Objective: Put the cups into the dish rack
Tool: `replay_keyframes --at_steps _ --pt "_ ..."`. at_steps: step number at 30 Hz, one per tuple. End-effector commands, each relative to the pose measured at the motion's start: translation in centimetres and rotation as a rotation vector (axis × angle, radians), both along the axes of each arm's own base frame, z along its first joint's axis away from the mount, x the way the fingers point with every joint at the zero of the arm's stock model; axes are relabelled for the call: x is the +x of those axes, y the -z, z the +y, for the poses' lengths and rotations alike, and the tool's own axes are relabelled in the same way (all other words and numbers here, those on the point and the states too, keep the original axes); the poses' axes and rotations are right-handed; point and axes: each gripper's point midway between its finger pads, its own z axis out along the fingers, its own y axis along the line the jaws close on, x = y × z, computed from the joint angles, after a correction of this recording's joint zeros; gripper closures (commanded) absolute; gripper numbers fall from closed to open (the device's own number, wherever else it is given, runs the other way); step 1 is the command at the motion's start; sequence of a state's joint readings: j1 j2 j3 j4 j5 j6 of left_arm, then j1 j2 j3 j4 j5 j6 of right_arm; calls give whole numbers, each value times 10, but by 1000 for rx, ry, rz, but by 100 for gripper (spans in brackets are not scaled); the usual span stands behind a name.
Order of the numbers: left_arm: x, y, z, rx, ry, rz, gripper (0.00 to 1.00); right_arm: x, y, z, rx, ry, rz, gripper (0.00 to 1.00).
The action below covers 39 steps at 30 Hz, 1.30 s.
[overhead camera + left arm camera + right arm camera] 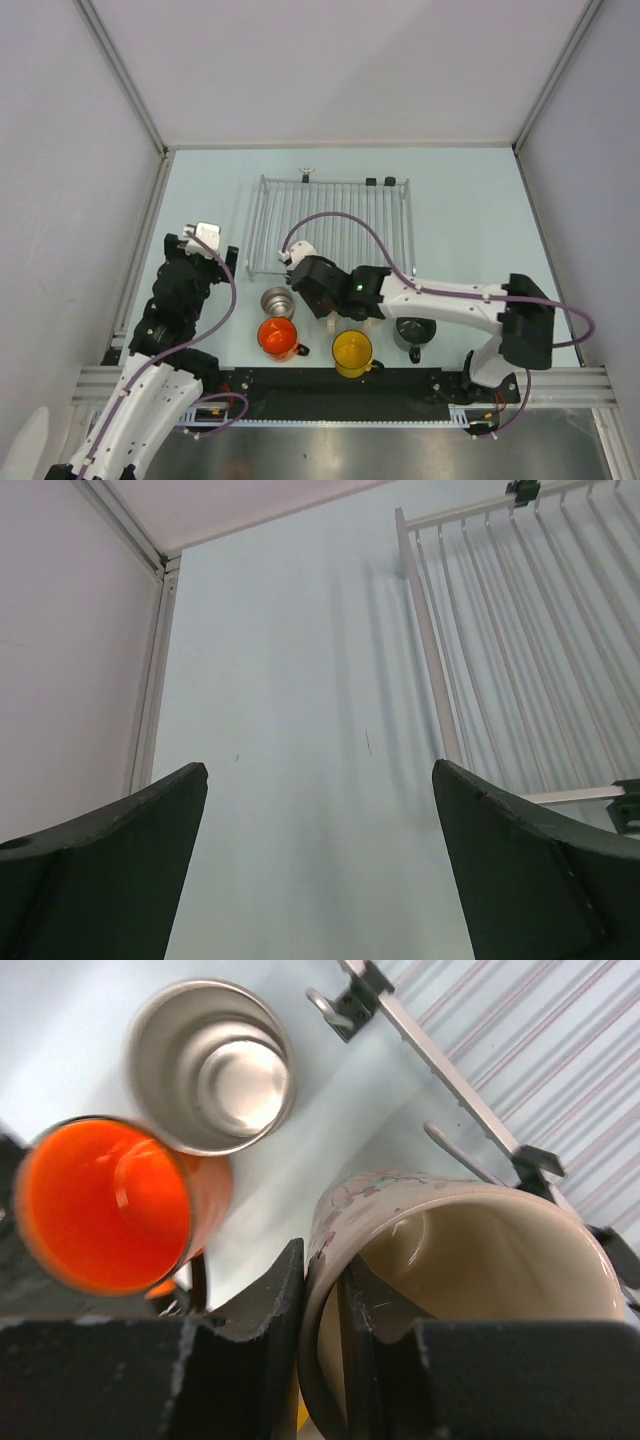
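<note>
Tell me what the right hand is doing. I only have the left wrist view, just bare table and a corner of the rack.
Observer: The right hand is shut on a beige mug, gripping its rim with one finger inside and one outside.
Operator: Any cups in the dish rack?
Observer: None. In the top view the dish rack holds no cups.
Operator: Which other cups are out?
Observer: A steel cup, orange mug, yellow mug and dark grey mug stand on the table on the near side of the rack.
</note>
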<state>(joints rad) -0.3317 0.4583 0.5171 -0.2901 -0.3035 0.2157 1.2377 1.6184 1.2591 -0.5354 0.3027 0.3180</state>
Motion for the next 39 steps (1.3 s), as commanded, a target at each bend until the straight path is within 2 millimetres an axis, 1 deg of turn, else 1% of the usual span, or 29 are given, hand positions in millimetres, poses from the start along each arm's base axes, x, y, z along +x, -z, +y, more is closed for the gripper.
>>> replay_keyframes --at_steps 1,3,4,5,6,7,8,9,10,11,12,13,14,15,16,17,20,21,23,24,28,29,31,32,34,35,36,37,39 --pt "-3 -53 -11 -79 50 -84 0 -12 -145 9 380 -47 -108 100" --pt "-6 -59 -21 -102 105 -68 0 -22 -163 7 471 -100 -115 100" --pt "-7 -72 -25 -118 124 -84 0 -27 -185 -4 548 -113 -137 100" --pt "-9 -77 -28 -136 140 -86 0 -34 -205 -1 644 -173 -153 100" --pt "-9 -81 -36 -153 182 -79 0 -35 -194 -6 658 -183 -152 100" --pt "-11 -95 -42 -175 210 -95 0 -36 -205 -12 721 -189 -170 100" --pt "-14 -97 -47 -197 235 -73 0 -37 -240 -21 867 -220 -211 100" --pt "-15 -108 -63 -216 316 -62 0 -39 -228 -27 882 -236 -196 100" --pt "-17 -112 -68 -234 341 -50 0 -44 -239 -30 949 -281 -206 100" --pt "-19 -111 -74 -244 369 -20 0 -42 -270 -46 1069 -288 -288 100" --pt "-24 -124 -85 -255 438 -23 0 -43 -277 -53 1114 -294 -318 100" --pt "-23 -122 -92 -255 477 6 0 -43 -261 -55 1124 -304 -323 100" --pt "-25 -120 -97 -260 501 34 0 -46 -288 -69 1242 -318 -391 100" --pt "-29 -127 -105 -275 555 41 0 -47 -292 -74 1281 -328 -412 100" --pt "-27 -119 -110 -284 564 98 0 -53 -279 -73 1293 -378 -394 100" --pt "-28 -117 -114 -291 584 123 0 -50 -292 -79 1354 -388 -444 100" --pt "-34 -115 -128 -334 661 194 0 -52 -296 -83 1450 -423 -457 100" --pt "-36 -112 -132 -347 685 212 0 -42 -291 -80 1460 -407 -449 100" --pt "-39 -108 -139 -364 731 233 0 -46 -304 -85 1543 -453 -436 100" --pt "-40 -104 -140 -371 745 248 0 -35 -302 -83 1543 -440 -431 100" --pt "-49 -100 -139 -438 876 249 0 -25 -313 -89 1609 -439 -407 100" --pt "-57 -103 -143 -468 943 254 0 -23 -314 -91 1617 -441 -408 100" --pt "-49 -98 -136 -529 944 282 0 -15 -311 -92 1629 -433 -404 100" --pt "-57 -101 -140 -574 1032 305 0 -12 -310 -91 1639 -429 -383 100" --pt "-48 -100 -134 -702 1057 375 0 -5 -306 -89 1649 -428 -378 100" --pt "-50 -100 -135 -751 1094 411 0 -3 -304 -88 1662 -426 -350 100" --pt "-61 -106 -138 -819 1186 468 0 -1 -302 -88 1668 -425 -345 100" --pt "-55 -101 -138 -869 1213 521 0 0 -304 -90 1686 -434 -345 100" --pt "-51 -106 -137 -878 1253 527 0 9 -297 -87 1685 -414 -319 100"
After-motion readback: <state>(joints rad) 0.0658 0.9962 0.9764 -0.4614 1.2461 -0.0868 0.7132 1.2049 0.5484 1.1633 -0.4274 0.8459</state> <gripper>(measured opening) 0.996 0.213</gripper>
